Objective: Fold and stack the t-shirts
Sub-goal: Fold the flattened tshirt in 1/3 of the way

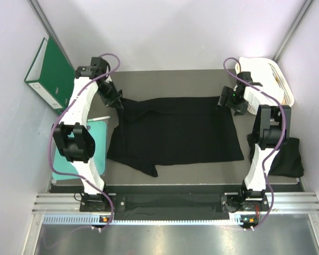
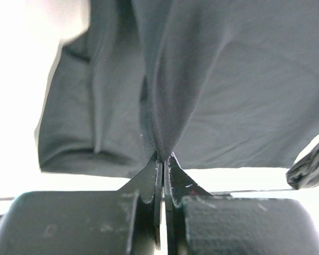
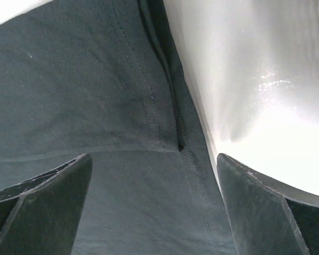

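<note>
One spread shirt (image 1: 175,130) lies flat across the middle of the table (image 1: 170,79), its far edge running between the two arms. That fits the start of a fold, where both far corners must rise together. The left gripper (image 2: 164,159) is clenched on a pinch of cloth at the shirt's far-left corner, and the fabric tents up from its tips into tight creases. The right gripper (image 3: 154,175) is released, its fingers wide apart astride the stitched hem at the far-right corner. It seems placed to take the matching hold, though I cannot tell whether it touches the cloth. I count two black shirts. The other shirt (image 1: 287,159) lies folded at the right edge beside the right arm, likely already done. There is also one white basket (image 1: 271,74) in the far-right corner, one green binder (image 1: 48,71) off the far-left corner and one teal mat (image 1: 98,133) along the left edge.
</note>
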### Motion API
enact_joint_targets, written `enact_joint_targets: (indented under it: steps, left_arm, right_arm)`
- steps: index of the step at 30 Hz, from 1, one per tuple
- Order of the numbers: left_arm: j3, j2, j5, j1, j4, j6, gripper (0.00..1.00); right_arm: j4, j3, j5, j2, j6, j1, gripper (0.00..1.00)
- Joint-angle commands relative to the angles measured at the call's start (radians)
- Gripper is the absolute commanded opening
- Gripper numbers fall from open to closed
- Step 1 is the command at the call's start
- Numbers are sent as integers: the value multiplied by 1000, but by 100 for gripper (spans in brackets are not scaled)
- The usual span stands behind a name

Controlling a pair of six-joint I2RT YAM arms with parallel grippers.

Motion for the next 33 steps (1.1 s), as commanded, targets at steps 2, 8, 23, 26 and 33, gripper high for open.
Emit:
enact_joint_targets:
  steps: [2,8,23,26,33]
  left_arm:
    - [-125,-75,-46,3,-61,-6,0]
    - [-294,-127,-78,3,-43,-12,0]
    - [-187,-110,-238,-3,69,13,98]
    - [-207,-74,-224,-3,184,16,98]
    - [-141,118,-215,0,339,5,94]
  right_arm:
    - [5,58,19,-28,1,14,100]
    - [4,69,21,-20,2,18,100]
    - [0,115,38,11,-7,18,100]
    - [22,116,39,24,-2,18,100]
    - [59,155,48,81,8,18,100]
